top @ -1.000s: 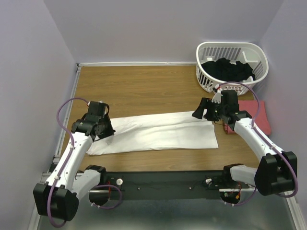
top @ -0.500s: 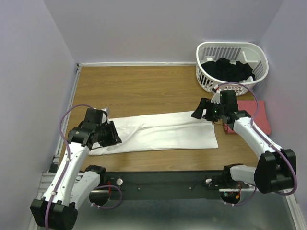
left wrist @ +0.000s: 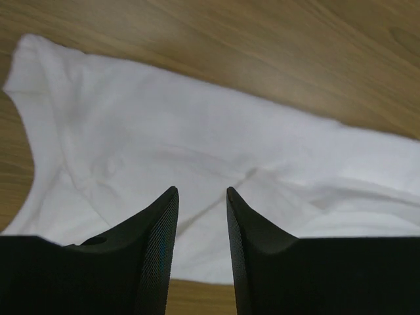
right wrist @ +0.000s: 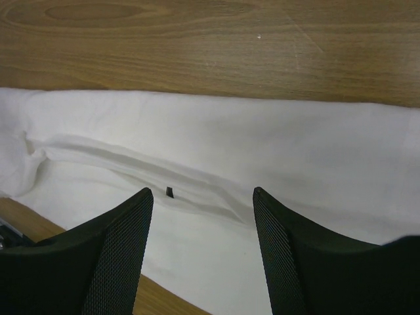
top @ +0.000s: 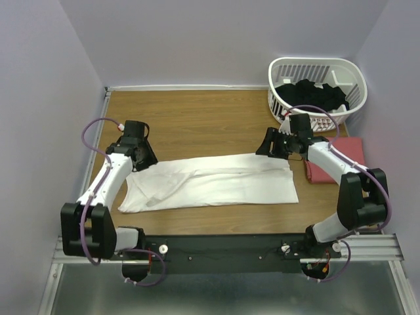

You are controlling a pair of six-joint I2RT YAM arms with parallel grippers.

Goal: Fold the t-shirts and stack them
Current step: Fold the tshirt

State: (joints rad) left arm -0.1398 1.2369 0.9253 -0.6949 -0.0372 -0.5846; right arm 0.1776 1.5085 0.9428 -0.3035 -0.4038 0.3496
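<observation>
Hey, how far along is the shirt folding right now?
Done: the salmon-red t-shirt lies folded off to the right. In hand: the white t-shirt is folded lengthwise into a long strip; the left gripper and right gripper hover open near its ends, holding nothing. Left: fold it shorter and stack it with the red one.

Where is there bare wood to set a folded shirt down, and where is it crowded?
Widest bare wood: between the back wall and the white t-shirt, left of the basket. A narrow strip along the near edge. Crowded on the right: basket, red t-shirt, right gripper.
</observation>
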